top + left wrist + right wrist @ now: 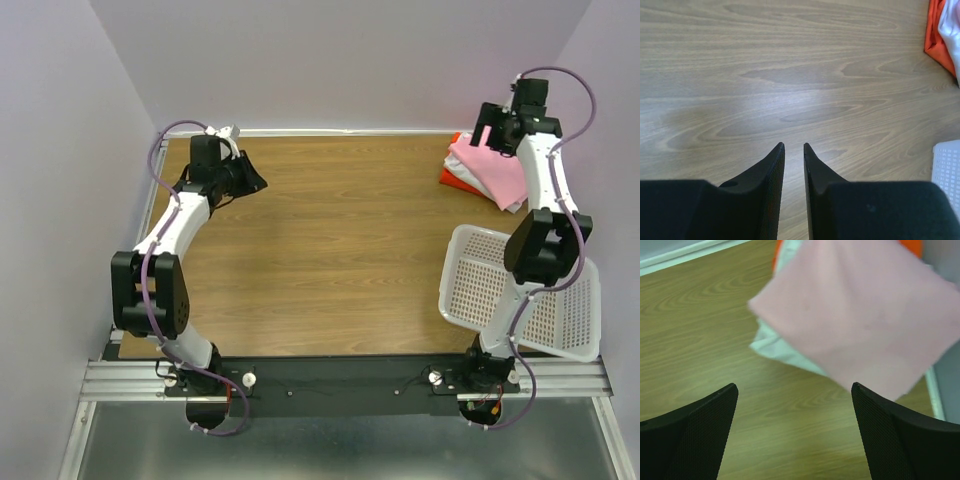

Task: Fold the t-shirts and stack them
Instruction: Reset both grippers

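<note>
- White perforated basket point(470, 290), near right of the surface point(340, 230): no garment visible in it.
- Left end effector point(793, 146), over bare wood: narrowly parted, gripping nothing.
- Right end effector point(794, 386), far right: spread wide, empty, above the stack.
- Far right corner: pink t-shirt point(860, 315) folded atop white t-shirt point(771, 346), orange-red t-shirt point(450, 178) lowest. Judged complete or nearly so; no loose tee seen.

A wood-grain bench point(340, 250) stands between pale lilac walls point(350, 60); a white perforated basket point(475, 285) sits askew at its near right corner; a metal rail point(130, 380) lines the near edge.
</note>
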Action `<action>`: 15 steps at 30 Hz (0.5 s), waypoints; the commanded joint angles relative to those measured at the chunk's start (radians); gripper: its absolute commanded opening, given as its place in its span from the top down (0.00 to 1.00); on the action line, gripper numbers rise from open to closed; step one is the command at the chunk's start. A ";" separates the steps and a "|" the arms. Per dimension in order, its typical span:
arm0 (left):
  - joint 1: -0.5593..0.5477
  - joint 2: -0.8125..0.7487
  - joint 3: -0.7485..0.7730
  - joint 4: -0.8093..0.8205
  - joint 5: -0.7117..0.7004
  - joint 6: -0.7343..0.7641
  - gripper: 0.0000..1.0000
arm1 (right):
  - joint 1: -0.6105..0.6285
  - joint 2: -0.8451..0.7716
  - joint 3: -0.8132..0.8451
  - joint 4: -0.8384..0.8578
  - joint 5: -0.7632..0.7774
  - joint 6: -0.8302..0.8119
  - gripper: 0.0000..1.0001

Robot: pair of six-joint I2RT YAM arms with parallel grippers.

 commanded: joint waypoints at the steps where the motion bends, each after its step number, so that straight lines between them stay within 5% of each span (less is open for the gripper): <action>1: -0.006 -0.076 0.004 0.036 -0.059 0.016 0.71 | 0.106 -0.060 -0.082 0.019 -0.113 0.029 0.00; 15: -0.015 -0.302 -0.130 0.148 -0.145 -0.044 0.64 | 0.500 -0.173 -0.442 0.217 -0.252 0.176 0.00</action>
